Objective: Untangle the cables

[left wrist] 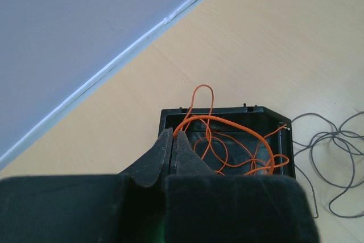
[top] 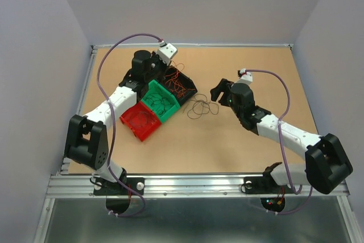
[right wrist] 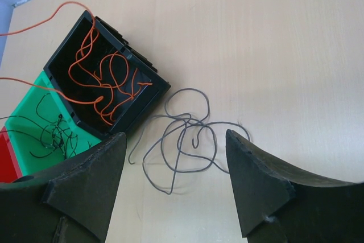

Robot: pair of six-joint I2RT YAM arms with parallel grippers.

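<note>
The cables lie in separate lots. Orange cables (right wrist: 105, 83) fill the black bin (top: 185, 90), and one orange strand (left wrist: 216, 120) rises from the bin to my left gripper (left wrist: 172, 134), which is shut on it well above the bin. My left gripper (top: 170, 72) hangs over the black bin's back left. A loose tangle of grey cables (right wrist: 185, 138) lies on the table right of the bins (top: 202, 107). My right gripper (right wrist: 176, 136) hovers open above it, one finger on each side, touching nothing; from above, the right gripper (top: 220, 91) is just right of the tangle.
A green bin (top: 149, 96) with thin dark wires (right wrist: 48, 132) and a red bin (top: 133, 124) stand in a diagonal row with the black bin. The enclosure's back wall edge (left wrist: 114, 64) runs close behind the black bin (left wrist: 170, 119).
</note>
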